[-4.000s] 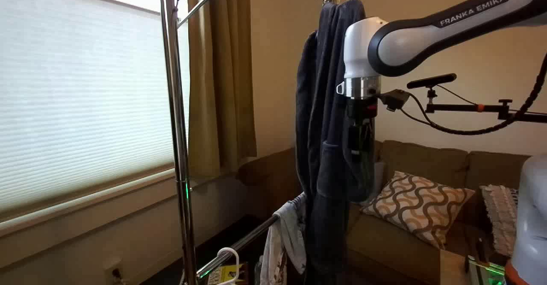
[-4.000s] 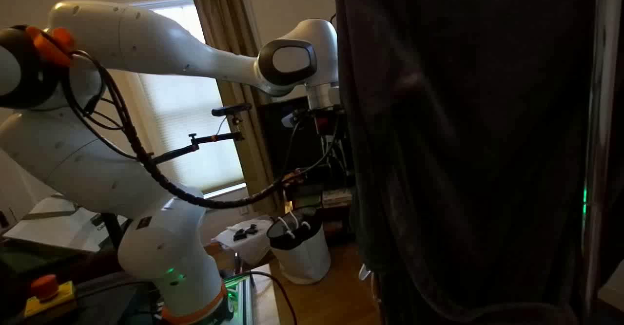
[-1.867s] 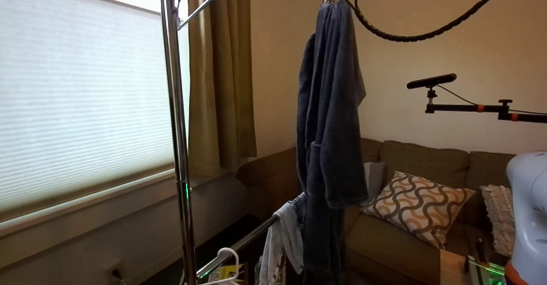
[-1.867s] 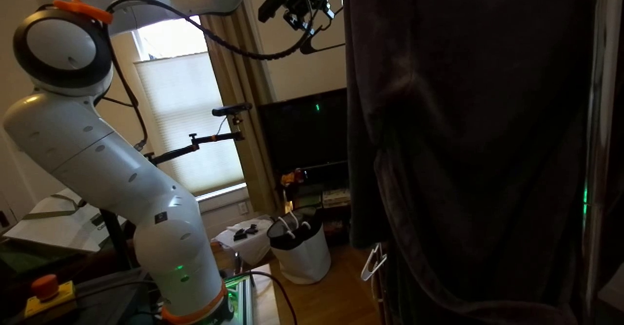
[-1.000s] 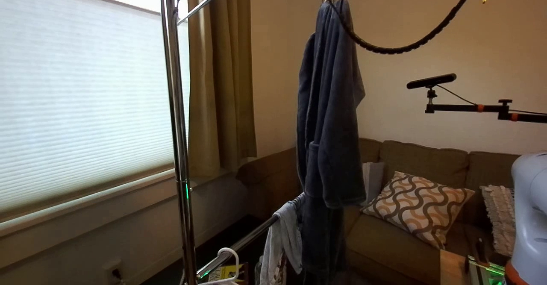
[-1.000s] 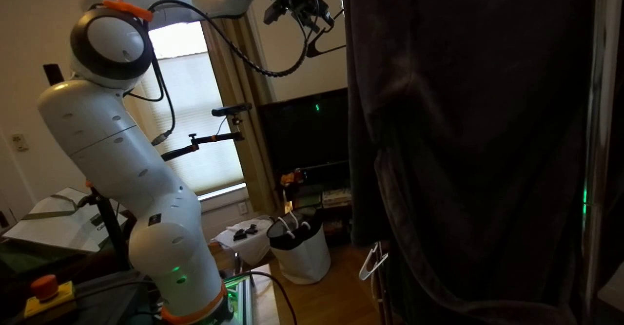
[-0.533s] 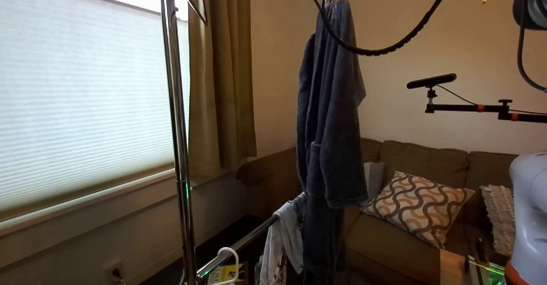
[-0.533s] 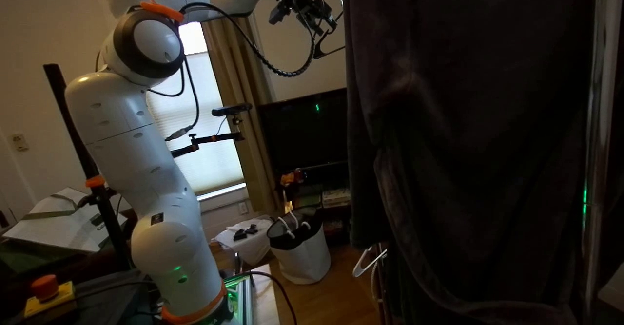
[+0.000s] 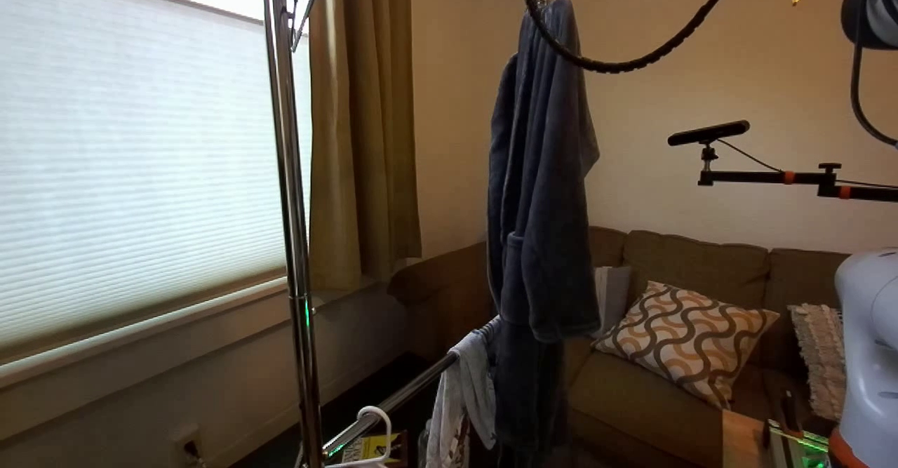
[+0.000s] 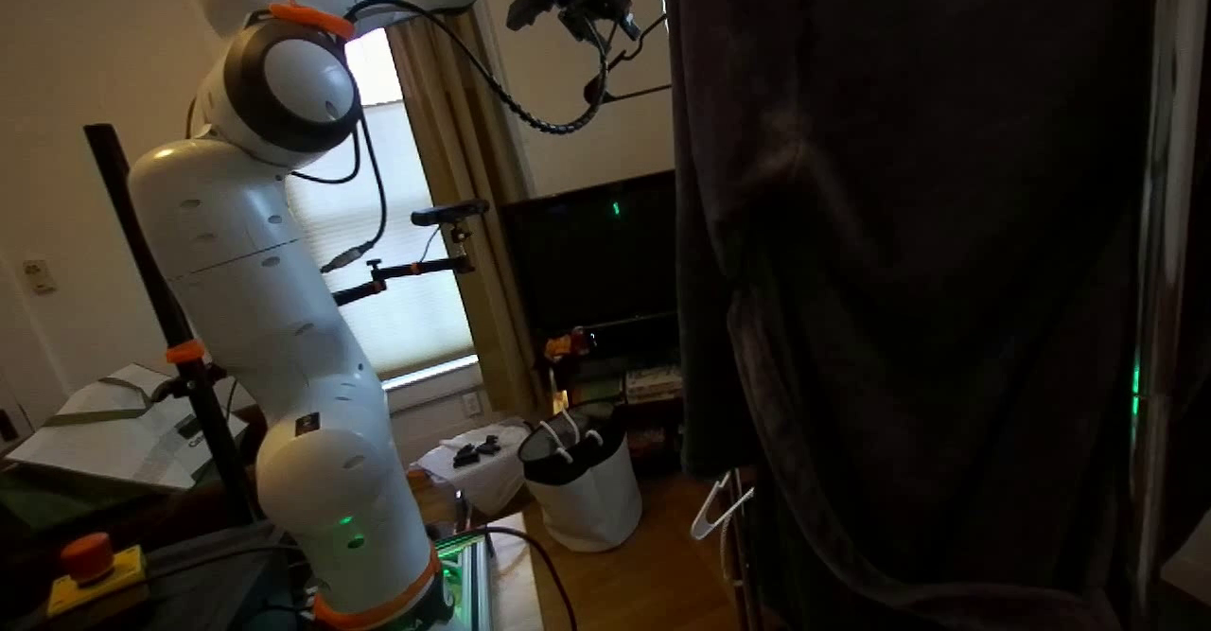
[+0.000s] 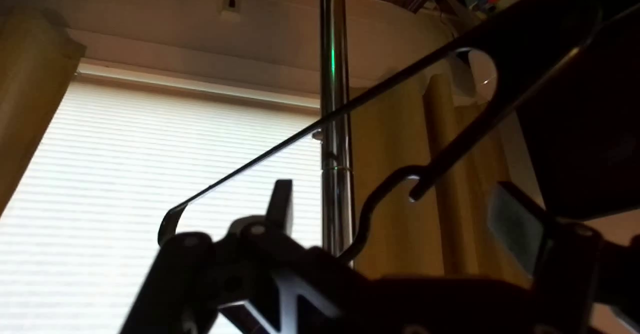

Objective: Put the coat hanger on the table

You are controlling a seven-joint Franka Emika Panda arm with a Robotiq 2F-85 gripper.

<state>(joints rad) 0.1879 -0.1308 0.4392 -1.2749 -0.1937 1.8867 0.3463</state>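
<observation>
Dim rm: pale window blind (image 9: 140,159), olive curtain (image 9: 368,138), brown sofa (image 9: 701,261) w/ a wavy-patterned cushion (image 9: 691,335). Nearer stands a chrome clothes rack (image 9: 289,173) w/ a dark blue robe (image 9: 544,173) hung on it, plus a pale cloth (image 9: 463,384) and a white hanger (image 9: 387,433) on its lower rail (image 9: 414,386). My arm (image 10: 246,300) is up high beside the robe in an exterior view; white basket (image 10: 587,499) on the wood floor (image 10: 653,555). I've the gripper (image 11: 397,204) spread wide, pads (image 11: 517,224) well apart. Task's black hanger (image 11: 520,58) is up in the air right by it, slanting upper R to lower L in the wrist view; a curved bit shows in the gap btwn the pads, then passes behind the gripper's body. Can't tell if that bit's level w/ the pads or past them, nor what bears the hanger. In an exterior view one end of the hanger (image 10: 596,92) goes out of sight behind the robe.
</observation>
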